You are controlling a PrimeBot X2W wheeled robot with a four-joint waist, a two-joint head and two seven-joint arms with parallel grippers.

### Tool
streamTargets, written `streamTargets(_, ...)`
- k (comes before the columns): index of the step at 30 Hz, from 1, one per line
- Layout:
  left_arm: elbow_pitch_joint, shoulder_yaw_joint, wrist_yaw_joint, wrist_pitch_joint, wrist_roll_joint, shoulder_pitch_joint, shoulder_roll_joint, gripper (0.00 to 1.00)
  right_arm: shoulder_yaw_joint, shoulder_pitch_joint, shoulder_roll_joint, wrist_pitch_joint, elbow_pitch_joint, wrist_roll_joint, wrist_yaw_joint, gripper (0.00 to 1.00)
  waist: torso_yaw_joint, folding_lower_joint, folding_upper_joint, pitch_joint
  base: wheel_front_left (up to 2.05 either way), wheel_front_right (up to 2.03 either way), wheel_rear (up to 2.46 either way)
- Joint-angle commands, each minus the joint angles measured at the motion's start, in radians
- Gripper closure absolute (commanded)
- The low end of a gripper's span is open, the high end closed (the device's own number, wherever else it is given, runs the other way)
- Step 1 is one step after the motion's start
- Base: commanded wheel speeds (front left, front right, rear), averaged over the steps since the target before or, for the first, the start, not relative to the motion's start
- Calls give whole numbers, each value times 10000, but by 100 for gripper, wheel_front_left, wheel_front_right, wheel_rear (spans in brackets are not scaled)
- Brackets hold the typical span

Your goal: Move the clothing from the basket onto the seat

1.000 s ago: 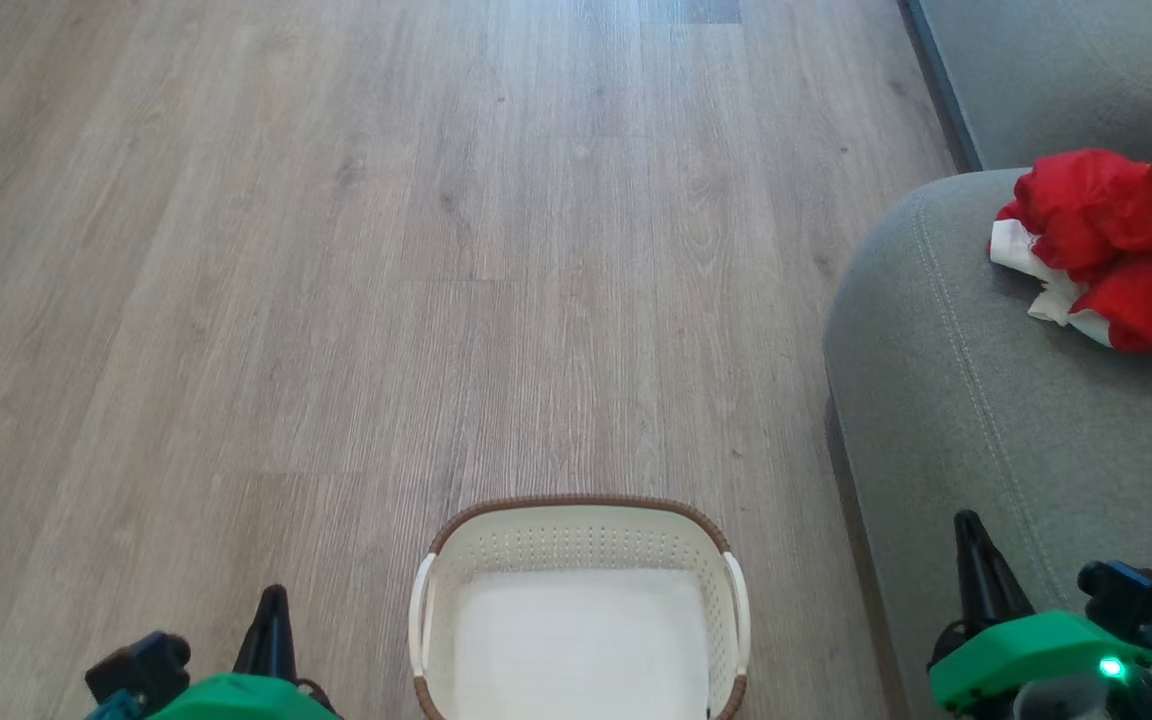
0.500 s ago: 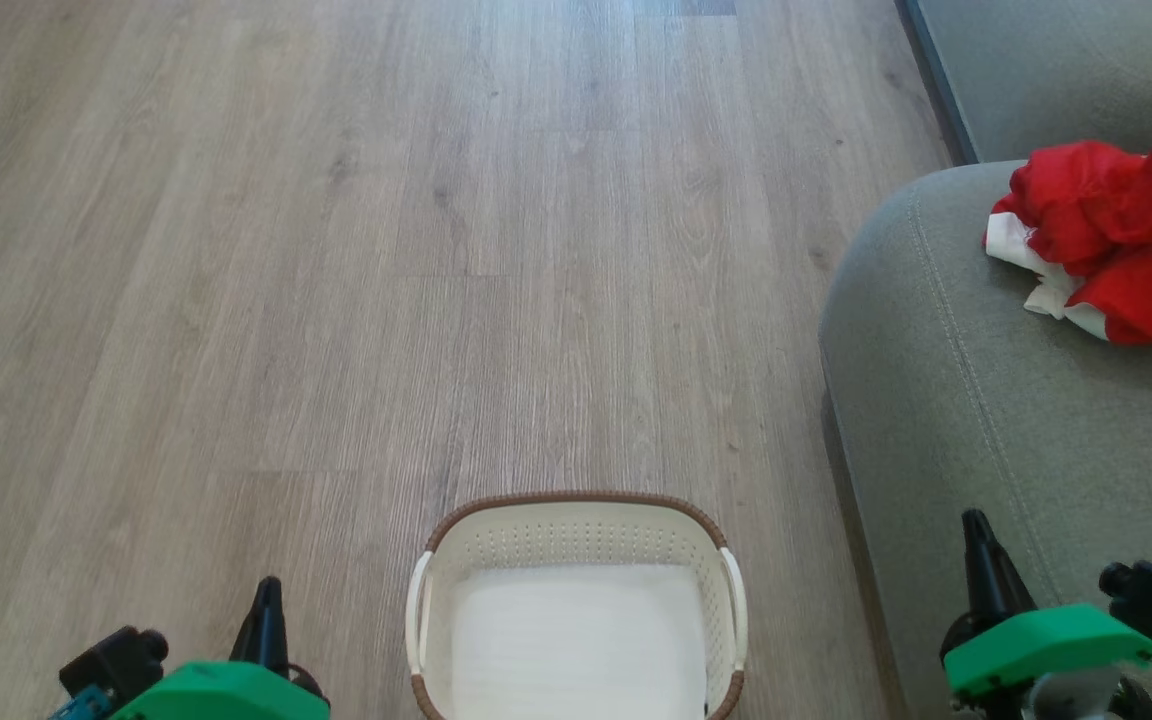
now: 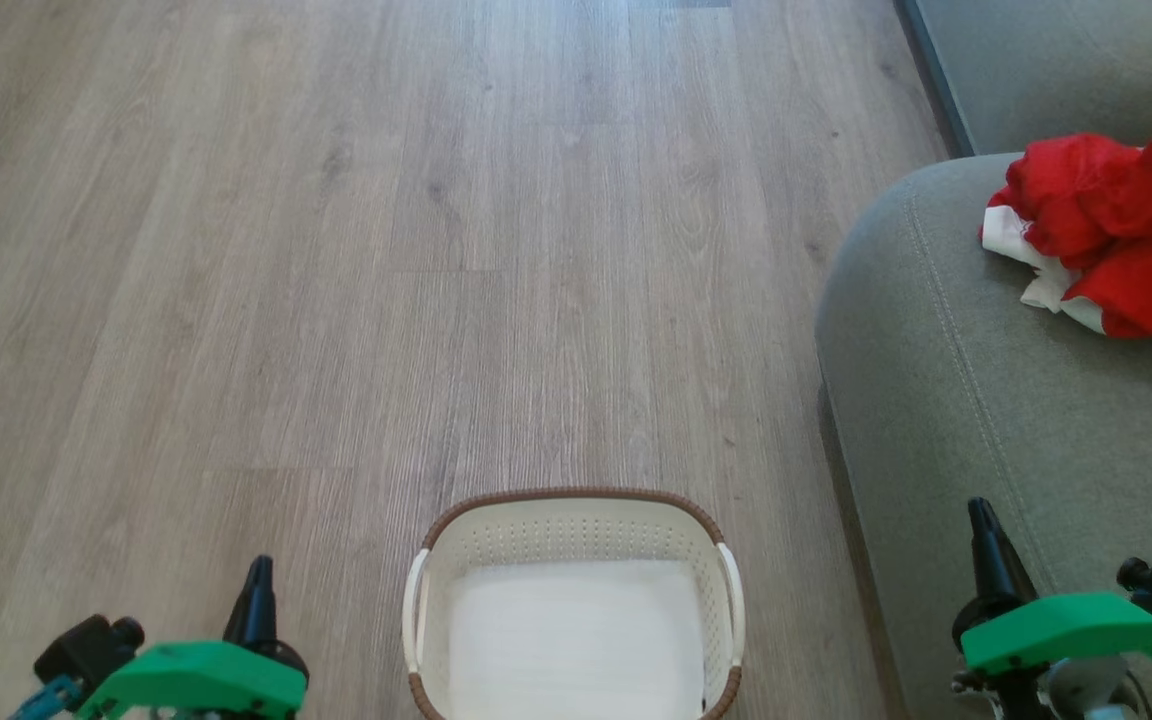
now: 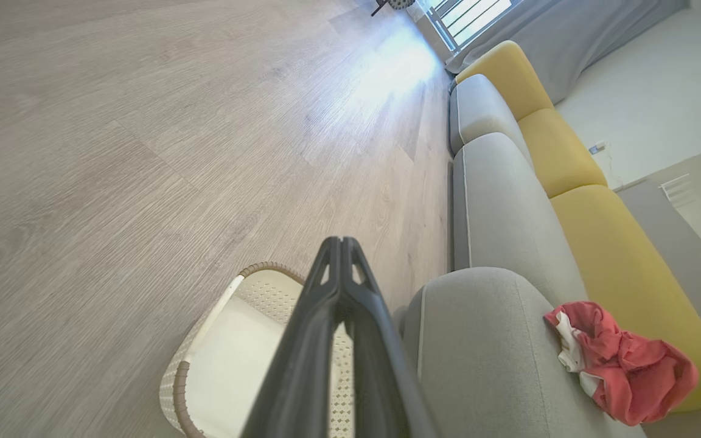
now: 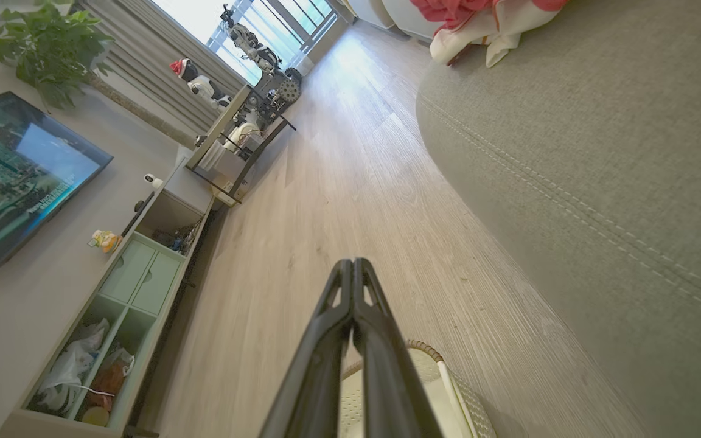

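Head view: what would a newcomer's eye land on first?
The bright red clothing heaped on the grey seat at the right edge grabs the eye first. Next comes the cream basket, bare inside, on the wood floor at bottom centre, between the shut left gripper and right gripper.

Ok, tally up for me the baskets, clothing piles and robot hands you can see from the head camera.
Baskets: 1, the cream basket on the floor.
Clothing piles: 1, the red clothing.
Robot hands: 2, the left hand and the right hand, both shut.
Total: 4.
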Motion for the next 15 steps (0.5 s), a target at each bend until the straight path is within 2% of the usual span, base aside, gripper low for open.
streamTargets(1,-269,372,-103,41,-251,-607,4,100,17,-623,-80,65,-391,295,0,100,-7,0,0,7,0,0,0)
streamTargets(15,-254,817,-497,443,-1615,-873,-109,100,-76,-782,-85,476,-449,1938,0,100,-81,0,0,80,0,0,0)
